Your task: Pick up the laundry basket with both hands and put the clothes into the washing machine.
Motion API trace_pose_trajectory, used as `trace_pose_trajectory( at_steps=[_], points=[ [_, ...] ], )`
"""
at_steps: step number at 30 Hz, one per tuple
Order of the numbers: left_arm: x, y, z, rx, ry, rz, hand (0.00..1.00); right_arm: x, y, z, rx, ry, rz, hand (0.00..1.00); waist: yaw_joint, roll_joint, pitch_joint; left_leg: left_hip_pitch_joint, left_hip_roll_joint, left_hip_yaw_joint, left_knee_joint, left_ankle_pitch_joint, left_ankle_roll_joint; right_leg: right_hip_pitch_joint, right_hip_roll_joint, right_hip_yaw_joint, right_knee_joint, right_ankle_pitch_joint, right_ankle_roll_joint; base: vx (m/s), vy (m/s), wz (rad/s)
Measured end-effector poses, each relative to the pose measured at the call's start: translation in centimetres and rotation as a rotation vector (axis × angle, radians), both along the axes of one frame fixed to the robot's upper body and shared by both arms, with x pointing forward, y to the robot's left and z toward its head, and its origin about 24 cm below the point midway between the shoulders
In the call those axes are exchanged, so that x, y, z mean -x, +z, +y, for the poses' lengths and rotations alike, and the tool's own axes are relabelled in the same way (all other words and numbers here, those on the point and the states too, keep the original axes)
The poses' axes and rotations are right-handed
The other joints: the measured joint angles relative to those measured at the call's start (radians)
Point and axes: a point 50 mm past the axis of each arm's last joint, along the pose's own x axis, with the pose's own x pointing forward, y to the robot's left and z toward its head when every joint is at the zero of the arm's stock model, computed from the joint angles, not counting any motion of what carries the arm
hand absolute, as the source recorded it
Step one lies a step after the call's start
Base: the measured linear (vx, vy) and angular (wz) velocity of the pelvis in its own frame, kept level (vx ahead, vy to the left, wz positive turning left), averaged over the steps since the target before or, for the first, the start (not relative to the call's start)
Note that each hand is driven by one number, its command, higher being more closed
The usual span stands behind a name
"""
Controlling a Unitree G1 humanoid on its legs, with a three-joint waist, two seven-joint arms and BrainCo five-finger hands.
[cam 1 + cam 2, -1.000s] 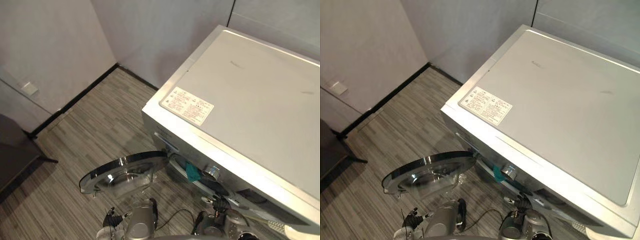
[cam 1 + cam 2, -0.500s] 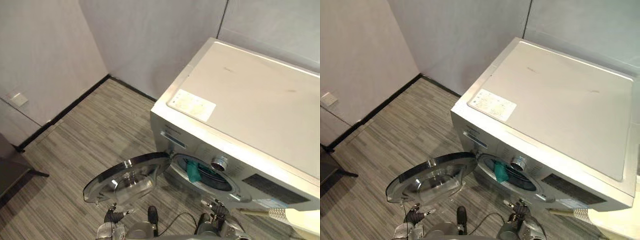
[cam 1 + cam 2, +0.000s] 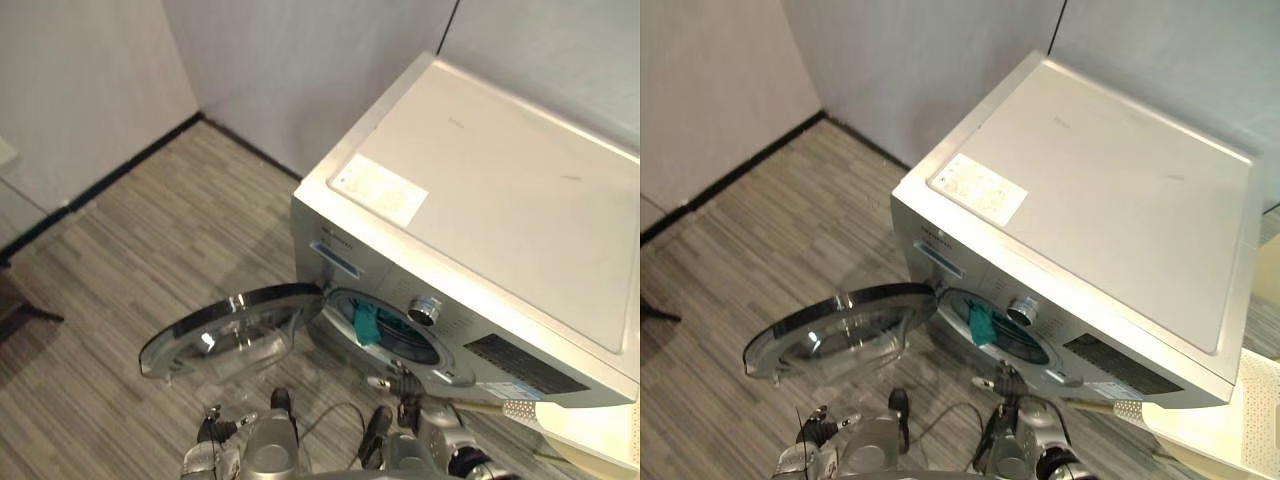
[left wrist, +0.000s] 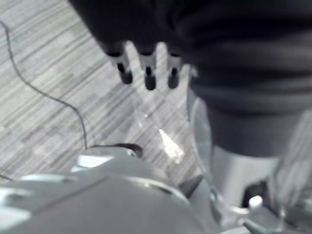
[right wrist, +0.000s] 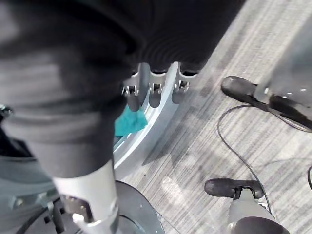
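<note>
The left hand (image 4: 147, 73) hung over the floor (image 3: 150, 230) by the open door (image 3: 225, 335), its fingers slack and empty. The right hand (image 5: 155, 90) hung near the drum rim, fingers loose too, grasping nothing. A teal cloth (image 3: 365, 325) lay in the mouth of the washer (image 3: 480, 200). The basket (image 3: 595, 435) stood unheld at the washer's right corner. Since half a second earlier the view had shifted, showing more of the basket. Door and cloth lay unchanged.

washing machine (image 3: 500, 190): 1 | round door (image 3: 225, 330): 1 | dial (image 3: 424, 311): 1 | label (image 3: 379, 189): 1 | teal cloth (image 3: 366, 325): 1 | pale basket (image 3: 1215, 435): 1
</note>
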Motion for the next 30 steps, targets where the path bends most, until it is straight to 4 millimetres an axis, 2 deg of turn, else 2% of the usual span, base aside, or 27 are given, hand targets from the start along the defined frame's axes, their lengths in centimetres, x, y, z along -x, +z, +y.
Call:
trace_pose_trajectory(
  at_steps=[2,4,7,10,12,14,17,23,30],
  points=[
    [-1.6,0.7,0.1,-0.009,-0.004,-0.050,0.00,-2.3,1.7,0.5,0.010,0.037,-0.084,0.00,0.001,0.002,0.056,-0.043,0.001,-0.017,0.028,0.002,-0.002,-0.061,-0.015,-0.001,0.088,-0.028,-0.021,-0.10,-0.054,0.14],
    [-4.2,1.9,0.0,-0.022,0.000,-0.134,0.00,-5.3,4.1,0.8,0.050,0.084,-0.183,0.00,0.012,0.006,0.122,-0.115,-0.006,-0.030,0.060,0.004,-0.004,-0.152,-0.052,-0.002,0.193,-0.065,-0.035,-0.13,-0.016,0.12],
    [-6.8,3.1,-0.5,-0.014,0.021,-0.218,0.00,-7.7,5.6,0.7,0.144,0.105,-0.220,0.00,0.024,0.016,0.145,-0.212,-0.021,-0.051,0.101,0.004,-0.004,-0.257,-0.089,-0.005,0.286,-0.096,-0.041,-0.10,-0.017,0.18],
    [-8.7,4.2,-1.2,0.014,0.054,-0.298,0.00,-10.7,8.1,-0.6,0.223,0.034,-0.259,0.00,0.034,0.041,0.165,-0.300,-0.028,-0.069,0.150,0.004,-0.004,-0.335,-0.123,-0.018,0.362,-0.118,-0.055,-0.05,-0.027,0.25],
    [-9.7,4.7,-2.1,0.048,0.066,-0.340,0.00,-12.5,10.2,-2.5,0.252,-0.056,-0.298,0.00,0.051,0.059,0.176,-0.349,-0.041,-0.086,0.169,0.004,-0.002,-0.383,-0.142,-0.023,0.403,-0.134,-0.057,-0.06,-0.026,0.23],
    [-10.2,5.1,-2.6,0.080,0.104,-0.376,0.00,-14.6,13.5,-4.8,0.281,-0.161,-0.375,0.00,0.069,0.080,0.187,-0.419,-0.044,-0.097,0.195,0.007,0.003,-0.449,-0.160,-0.025,0.445,-0.146,-0.065,-0.05,-0.044,0.13],
    [-10.4,5.3,-2.6,0.111,0.171,-0.399,0.00,-16.2,16.5,-6.0,0.298,-0.228,-0.451,0.00,0.079,0.093,0.203,-0.492,-0.044,-0.100,0.240,0.006,0.005,-0.521,-0.178,-0.024,0.508,-0.171,-0.074,-0.04,-0.055,0.05],
    [-11.6,6.9,-3.3,0.162,0.220,-0.498,0.00,-17.2,18.9,-6.3,0.322,-0.260,-0.512,0.00,0.087,0.104,0.209,-0.603,-0.036,-0.106,0.300,0.003,0.007,-0.632,-0.194,-0.021,0.587,-0.196,-0.099,-0.02,-0.066,0.00],
    [-12.6,8.5,-4.3,0.217,0.235,-0.599,0.00,-18.2,23.1,-8.7,0.311,-0.329,-0.620,0.00,0.106,0.107,0.210,-0.689,-0.021,-0.101,0.314,0.006,0.007,-0.710,-0.201,-0.031,0.620,-0.204,-0.112,0.01,-0.059,0.03]
  ],
)
